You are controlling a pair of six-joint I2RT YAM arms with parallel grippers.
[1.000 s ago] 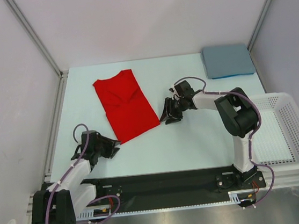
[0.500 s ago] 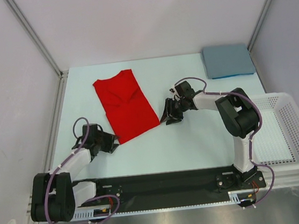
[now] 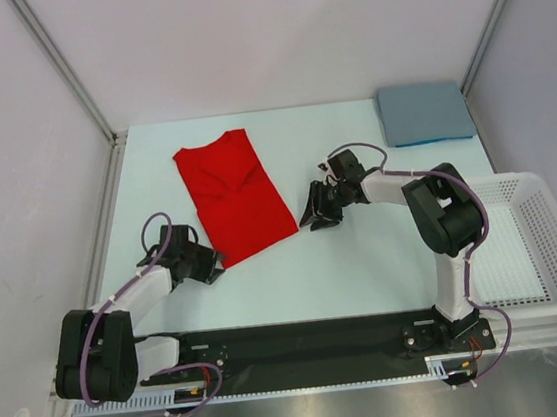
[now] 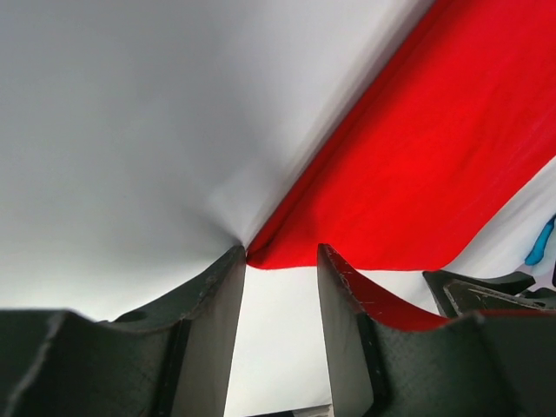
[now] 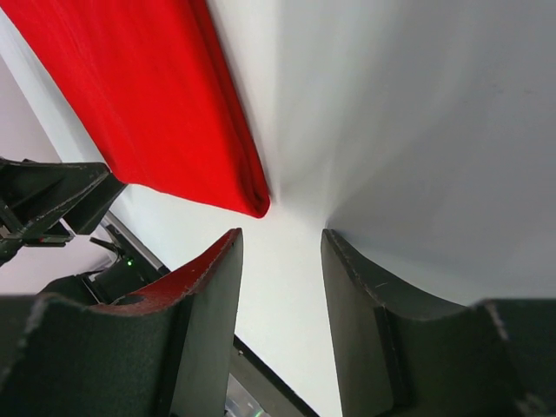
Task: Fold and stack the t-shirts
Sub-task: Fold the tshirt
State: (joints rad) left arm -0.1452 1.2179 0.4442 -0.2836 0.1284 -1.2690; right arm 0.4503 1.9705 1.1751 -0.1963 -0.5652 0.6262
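Bright, even light, soft shadows; wrist views blurred up close.

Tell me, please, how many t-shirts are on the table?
2. The red t-shirt lies left of the table's middle; the blue t-shirt lies folded at the far right corner. None shows in the white basket.

Boxed in on three sides by plain white walls, framed at the back corners by slanting aluminium posts; floored with a pale bluish-white counter; lit softly and evenly.
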